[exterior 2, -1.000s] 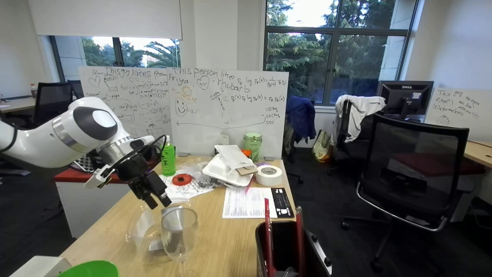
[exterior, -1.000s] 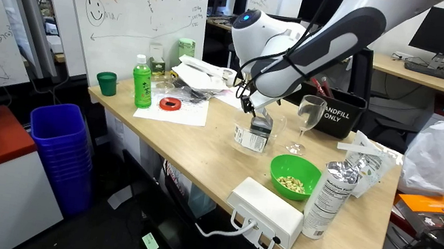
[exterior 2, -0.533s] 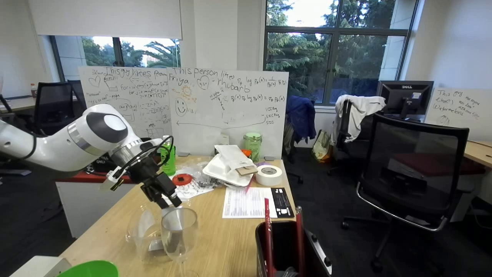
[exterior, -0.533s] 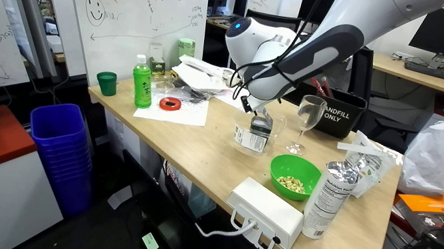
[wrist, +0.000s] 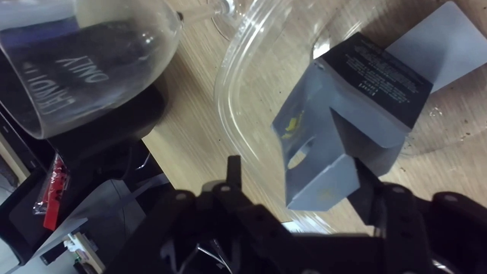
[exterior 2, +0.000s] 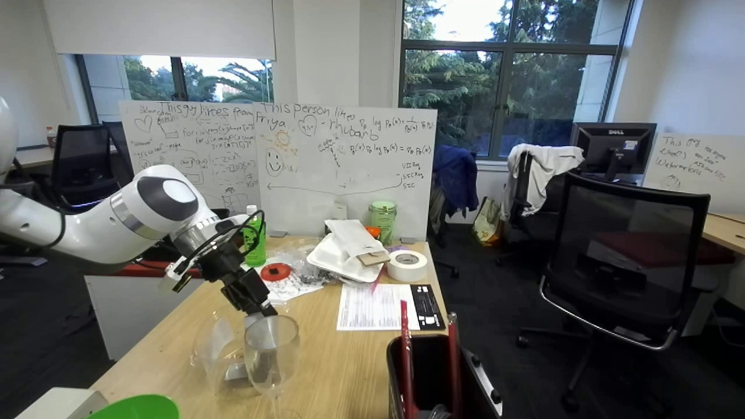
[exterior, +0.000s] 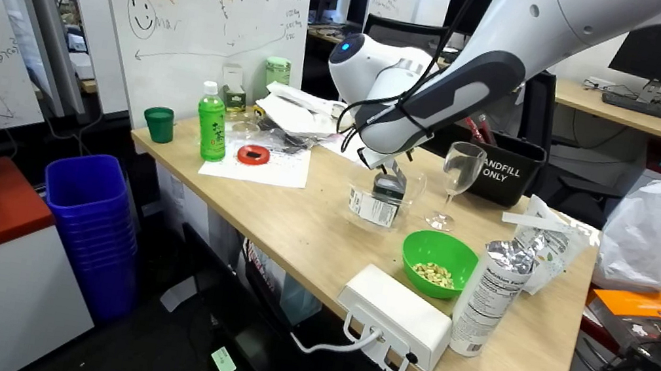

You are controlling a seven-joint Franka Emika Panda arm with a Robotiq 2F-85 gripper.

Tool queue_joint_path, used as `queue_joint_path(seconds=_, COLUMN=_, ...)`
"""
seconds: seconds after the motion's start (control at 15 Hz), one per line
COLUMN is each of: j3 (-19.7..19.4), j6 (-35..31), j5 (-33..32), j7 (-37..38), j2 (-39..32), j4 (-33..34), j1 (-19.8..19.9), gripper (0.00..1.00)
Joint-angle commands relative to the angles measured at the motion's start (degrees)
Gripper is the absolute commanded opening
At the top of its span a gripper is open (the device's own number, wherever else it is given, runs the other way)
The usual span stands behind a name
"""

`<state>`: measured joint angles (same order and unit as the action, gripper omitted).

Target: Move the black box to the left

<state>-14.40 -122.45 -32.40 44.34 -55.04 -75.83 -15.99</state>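
Looks like lining up the grasp to me: the black box is sitting, seemingly inside the clear plastic container, top open, and the gripper is right over it with its jaws wide apart, one flap between them and nothing pinched. Can't tell if there's contact. Next I'd drop a bit, close on the box itself, lift it clear and head left, minding the wine glass
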Motion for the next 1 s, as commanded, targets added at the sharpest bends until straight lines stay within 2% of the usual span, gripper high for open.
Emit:
queue_joint_path(seconds=0.0, j3=0.8, j6=2.4, j5=2.3, j7=0.0, j2=-0.9, j4=2.3, j1=0.4, gripper=0.38)
queue_joint_path(seconds=0.27, j3=1.1, j6=3.7, j5=5.1, j7=0.0, j2=-0.7, j4=2.5, j1=0.8, gripper=0.09)
queue_joint_path(seconds=0.4, j3=1.2, j6=4.2, j5=6.9, j7=0.2, j2=-0.4, j4=2.3, j1=1.1, gripper=0.01)
queue_joint_path(seconds=0.93, j3=1.6, j6=3.9, j5=11.7, j7=1.5, j2=3.1, j4=-0.4, j1=2.4, gripper=0.0)
